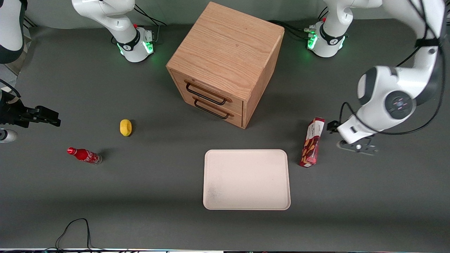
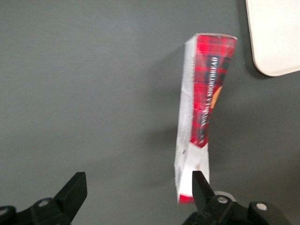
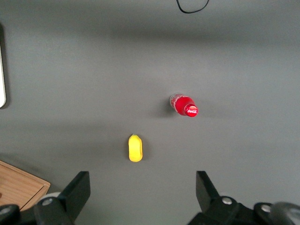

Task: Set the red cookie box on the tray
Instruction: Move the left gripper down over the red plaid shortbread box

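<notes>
The red cookie box (image 1: 310, 143) lies on its side on the dark table, white end away from the front camera, just beside the tray's short edge toward the working arm's end. The cream-white tray (image 1: 246, 179) lies flat and bare, nearer the front camera than the cabinet. My left gripper (image 1: 355, 147) hovers beside the box, farther toward the working arm's end, apart from it. In the left wrist view the gripper (image 2: 138, 183) is open and empty, and one fingertip (image 2: 200, 183) overlaps the box's (image 2: 206, 101) white end. A corner of the tray (image 2: 274, 37) shows there too.
A wooden two-drawer cabinet (image 1: 225, 63) stands in the middle, farther from the front camera than the tray. A yellow lemon-like object (image 1: 125, 127) and a small red soda bottle (image 1: 84, 155) lie toward the parked arm's end. A black cable (image 1: 75, 228) loops at the table's near edge.
</notes>
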`<move>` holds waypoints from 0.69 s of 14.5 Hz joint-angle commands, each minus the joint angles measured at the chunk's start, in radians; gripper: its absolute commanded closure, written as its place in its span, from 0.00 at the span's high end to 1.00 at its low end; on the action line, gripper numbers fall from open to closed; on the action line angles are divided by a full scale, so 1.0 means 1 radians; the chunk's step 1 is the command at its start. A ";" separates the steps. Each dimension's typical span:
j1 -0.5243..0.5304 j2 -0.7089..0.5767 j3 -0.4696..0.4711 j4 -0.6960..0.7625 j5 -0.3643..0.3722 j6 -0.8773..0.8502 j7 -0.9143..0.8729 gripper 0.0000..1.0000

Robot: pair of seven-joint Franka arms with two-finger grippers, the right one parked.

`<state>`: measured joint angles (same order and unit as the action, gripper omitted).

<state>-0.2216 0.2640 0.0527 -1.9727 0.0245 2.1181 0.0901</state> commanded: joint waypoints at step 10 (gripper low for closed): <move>-0.051 0.142 -0.033 -0.100 -0.121 0.300 -0.020 0.00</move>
<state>-0.2594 0.4305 0.0114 -2.0508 -0.0844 2.4100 0.0807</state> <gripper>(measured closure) 0.264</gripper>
